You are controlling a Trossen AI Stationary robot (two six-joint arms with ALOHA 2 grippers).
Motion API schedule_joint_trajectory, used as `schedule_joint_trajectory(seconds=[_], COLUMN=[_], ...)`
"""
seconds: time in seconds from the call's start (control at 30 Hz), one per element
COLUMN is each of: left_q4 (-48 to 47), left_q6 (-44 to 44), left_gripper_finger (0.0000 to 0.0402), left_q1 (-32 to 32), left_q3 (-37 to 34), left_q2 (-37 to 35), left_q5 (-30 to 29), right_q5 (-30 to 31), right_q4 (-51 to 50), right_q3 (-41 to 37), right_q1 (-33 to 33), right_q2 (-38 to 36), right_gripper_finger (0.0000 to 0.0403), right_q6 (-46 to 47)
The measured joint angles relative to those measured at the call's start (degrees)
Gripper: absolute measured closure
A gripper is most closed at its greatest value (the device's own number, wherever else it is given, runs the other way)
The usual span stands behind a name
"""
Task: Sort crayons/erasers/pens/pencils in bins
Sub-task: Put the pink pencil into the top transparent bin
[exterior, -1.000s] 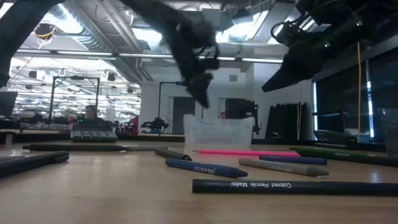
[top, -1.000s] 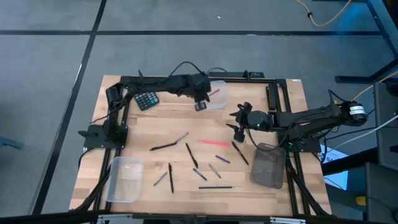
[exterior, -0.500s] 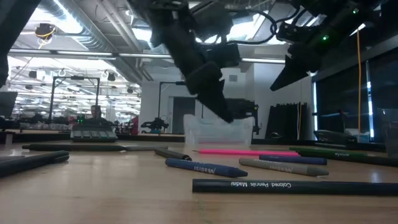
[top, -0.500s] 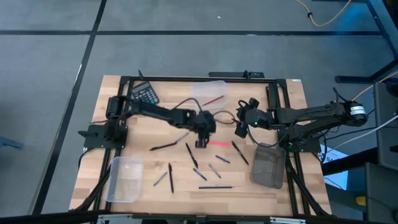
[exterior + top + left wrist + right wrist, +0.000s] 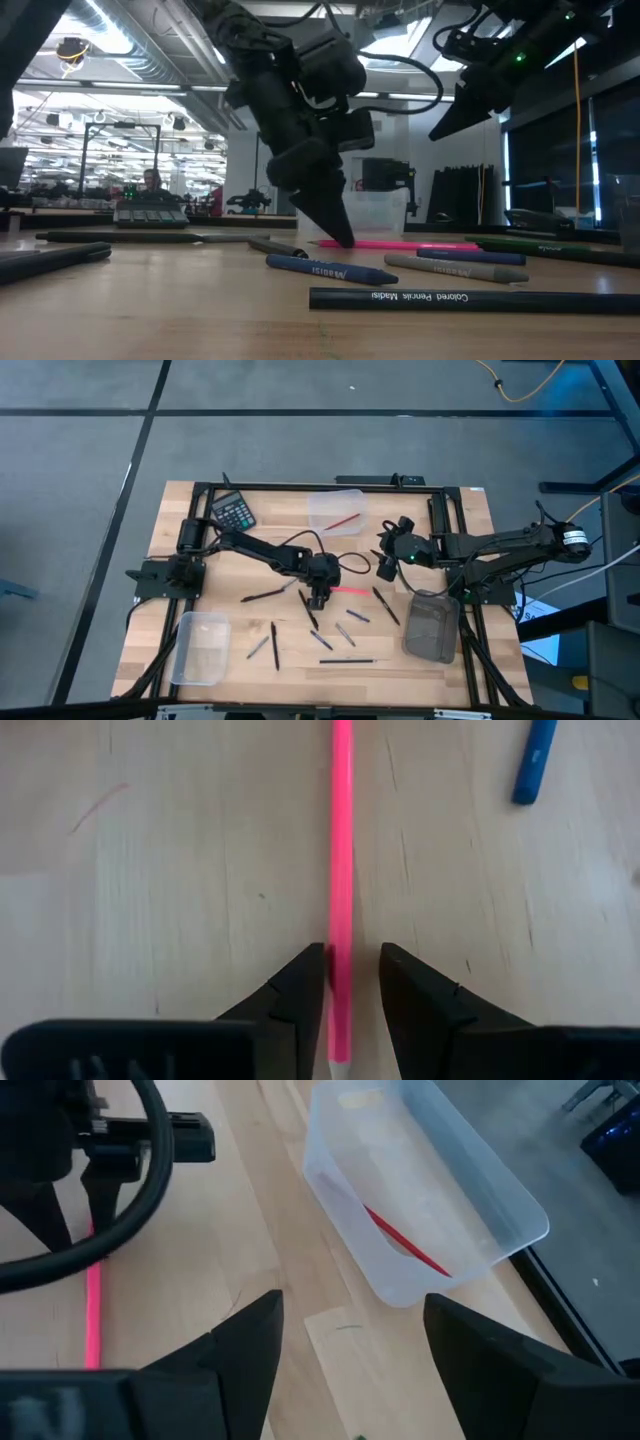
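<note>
High: left claw (image 5: 316,600) has dropped from the far clear bin (image 5: 335,510) to the desk (image 5: 230,575), over the pink pencil (image 5: 345,590).
Low: its tips touch wood.
Left wrist: fingers spread, pencil between.
Right wrist: right claw (image 5: 350,1350) spread, hovering near the bin.

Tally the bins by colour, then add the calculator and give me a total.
Clear bins: 2
Dark grey bin: 1
Calculator: 1
Total: 4
</note>
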Motion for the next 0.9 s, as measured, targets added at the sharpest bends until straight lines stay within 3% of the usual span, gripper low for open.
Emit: schedule_joint_trajectory(seconds=[0.4,0.57,0.8,0.9], left_q4=[-3.2,-6.4,-10.3,-16.1], left_q6=[-1.9,-3.2,-0.5,2.3], left_gripper_finger=[0.0393,0.0391,0.0399,0.0398], left_q1=[1.1,2.6,4.6,6.7], left_q3=[0.2,0.2,5.9,10.4], left_q2=[0.2,-2.1,-5.6,-5.7], left_q5=[-2.1,-2.7,-14.0,-15.0], right_q5=[-0.2,-6.2,-4.5,-5.2], right_q4=[-2.4,-9.2,-16.7,-23.4], right_q3=[0.0,2.5,6.3,8.4], right_q1=[0.1,1.1,2.3,2.3], right_q2=[0.0,0.0,-0.1,-0.1], right_gripper_finger=[0.0157,0.0157,0.0157,0.0157], right_q6=[1.9,2.5,1.7,0.5])
